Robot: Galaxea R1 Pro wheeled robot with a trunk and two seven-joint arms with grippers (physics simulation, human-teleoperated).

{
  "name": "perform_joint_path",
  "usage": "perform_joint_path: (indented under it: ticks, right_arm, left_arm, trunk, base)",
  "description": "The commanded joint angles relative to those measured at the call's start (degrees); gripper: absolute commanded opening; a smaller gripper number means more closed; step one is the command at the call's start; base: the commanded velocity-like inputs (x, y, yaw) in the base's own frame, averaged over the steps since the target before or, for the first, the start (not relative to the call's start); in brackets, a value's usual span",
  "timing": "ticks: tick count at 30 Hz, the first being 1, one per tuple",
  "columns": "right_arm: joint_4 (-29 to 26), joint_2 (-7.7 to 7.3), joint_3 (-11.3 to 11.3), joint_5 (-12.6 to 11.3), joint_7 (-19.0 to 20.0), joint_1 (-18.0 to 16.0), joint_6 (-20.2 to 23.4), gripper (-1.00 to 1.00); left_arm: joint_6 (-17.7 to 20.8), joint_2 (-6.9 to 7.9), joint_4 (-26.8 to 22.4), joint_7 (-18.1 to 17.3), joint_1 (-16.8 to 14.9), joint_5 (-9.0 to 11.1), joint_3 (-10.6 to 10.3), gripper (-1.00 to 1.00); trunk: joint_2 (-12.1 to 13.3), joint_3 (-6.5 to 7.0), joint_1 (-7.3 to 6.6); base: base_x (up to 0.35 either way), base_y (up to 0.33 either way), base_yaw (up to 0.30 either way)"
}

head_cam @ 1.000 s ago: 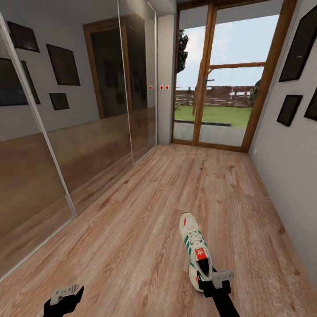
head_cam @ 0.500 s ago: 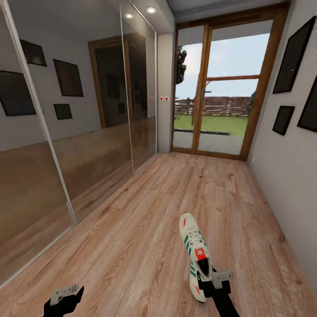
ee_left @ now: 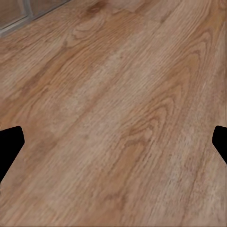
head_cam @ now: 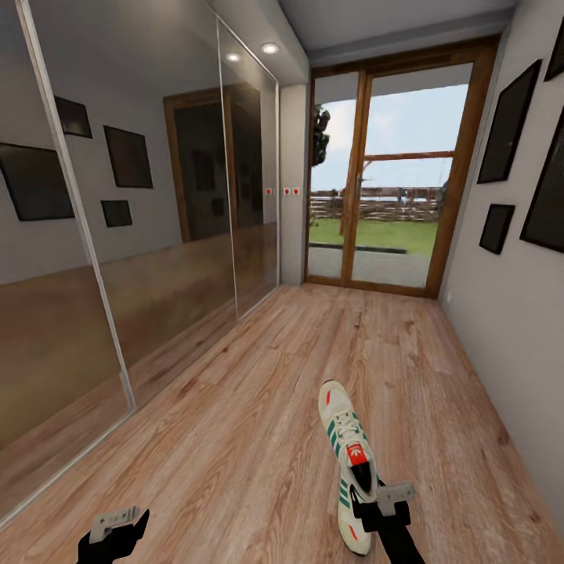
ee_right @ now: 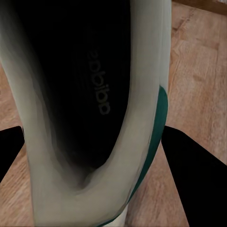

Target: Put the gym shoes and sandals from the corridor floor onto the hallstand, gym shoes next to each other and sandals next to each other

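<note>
**One sneaker in hand, rack out of sight**

The right gripper (head_cam: 368, 501) was clamped on a gym shoe (head_cam: 348, 454) at its collar near the heel, so the shoe hung lengthwise with its toe pointing away toward the far glass door (head_cam: 385, 176). In the right wrist view the gym shoe's (ee_right: 94, 109) dark opening sat between the two black fingers (ee_right: 194, 175), one on each side of the collar wall, a hold that probably kept the shoe level for carrying. The left gripper (head_cam: 117, 523) was low at the near left with nothing in it; its wrist view showed the fingertips (ee_left: 9, 144) spread wide apart over bare corridor floor (ee_left: 118, 113), likely kept free for a second shoe. The other sneaker lay on the floor, partly hidden behind the held one; the hallstand and the sandals did not appear here; a mirrored wardrobe (head_cam: 117, 235) lined the left wall.

Compared with a second earlier, the whole head picture had shifted: the ceiling lights (head_cam: 269, 48) had come into view and the door sat lower, so the camera had tilted up. The arms and the shoe kept their place in the frame.
</note>
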Motion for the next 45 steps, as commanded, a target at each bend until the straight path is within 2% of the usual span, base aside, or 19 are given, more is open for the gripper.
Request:
perform_joint_path:
  ticks: [1,23,32,45]
  right_arm:
    - [0.2,0.03,-0.1,0.6,-0.3,0.0,-0.1,-1.00]
    - [0.7,0.12,-0.2,0.5,-0.4,0.0,-0.1,-1.00]
    - [0.7,0.14,-0.2,0.5,-0.4,0.0,-0.1,-1.00]
    - [0.7,0.09,-0.2,0.5,-0.4,0.0,-0.1,-1.00]
  left_arm:
    - [-0.1,-0.02,0.1,-0.5,0.0,-0.2,0.5,1.00]
    - [-0.1,-0.02,0.1,-0.4,0.0,-0.2,0.5,1.00]
    - [-0.1,-0.02,0.1,-0.4,0.0,-0.2,0.5,1.00]
    - [-0.1,-0.02,0.1,-0.4,0.0,-0.1,0.5,1.00]
  trunk:
    - [0.4,0.13,-0.24]
    - [9.2,4.05,-5.07]
    - [12.8,4.98,-7.05]
    - [12.8,4.11,-7.05]
  base:
    - [0.000,0.000,0.000]
    - [0.000,0.000,0.000]
    - [0.000,0.000,0.000]
    - [0.000,0.000,0.000]
